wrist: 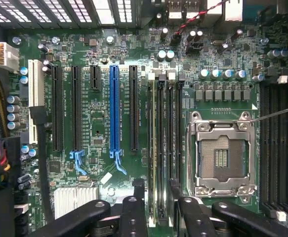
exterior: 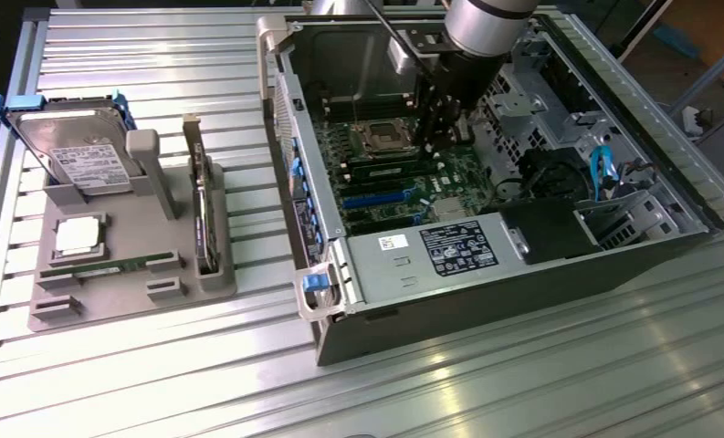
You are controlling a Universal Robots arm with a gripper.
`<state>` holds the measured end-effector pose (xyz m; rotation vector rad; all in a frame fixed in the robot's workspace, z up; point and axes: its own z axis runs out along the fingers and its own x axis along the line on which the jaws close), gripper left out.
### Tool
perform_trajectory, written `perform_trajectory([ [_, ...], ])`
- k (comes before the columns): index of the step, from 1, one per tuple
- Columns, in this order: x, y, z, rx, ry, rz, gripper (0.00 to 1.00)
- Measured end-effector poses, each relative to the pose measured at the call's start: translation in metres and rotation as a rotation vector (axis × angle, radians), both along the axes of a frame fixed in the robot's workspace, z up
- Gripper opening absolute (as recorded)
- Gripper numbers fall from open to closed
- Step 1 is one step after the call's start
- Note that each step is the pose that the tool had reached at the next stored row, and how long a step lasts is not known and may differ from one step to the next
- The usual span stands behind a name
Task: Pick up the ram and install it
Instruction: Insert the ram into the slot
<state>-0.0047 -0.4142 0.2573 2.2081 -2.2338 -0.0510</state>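
**Ram stick seated in the board, fingers apart on either side**

The black metal fingers (wrist: 134,212) stand apart, one on each side of a memory slot, and grip nothing. Between them the ram stick (wrist: 154,148) sits in that slot on the green motherboard (wrist: 99,131). It shows edge-on as a long, thin, pale strip. It fills one of four narrow black slots lying side by side next to the square, silver-framed processor socket (wrist: 222,158). Further along the board I count one blue long slot, one white and four black, one of them short.

The arm (exterior: 489,23), round and glossy grey, reaches down into the open computer case (exterior: 459,301), a dark steel box lying on the ribbed aluminium bench (exterior: 520,374). Well apart, towards the exterior view's left, a grey moulded tray (exterior: 131,306) holds four parts. They are one upright hard drive (exterior: 81,151), one square silver processor chip (exterior: 79,235), one dark expansion card (exterior: 200,210) on edge, and a second ram stick (exterior: 103,267) lying flat.
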Motion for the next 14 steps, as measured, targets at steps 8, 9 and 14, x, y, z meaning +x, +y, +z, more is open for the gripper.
perform_trajectory([
  [8, 0.000, 0.0004, 0.0230, -0.0004, -0.0022, 0.000, 0.32],
  [9, 0.000, 0.0006, 0.0259, -0.0006, -0.0026, 0.000, 0.32],
  [14, 0.000, 0.0012, 0.0388, -0.0018, -0.0048, 0.000, 0.32],
])
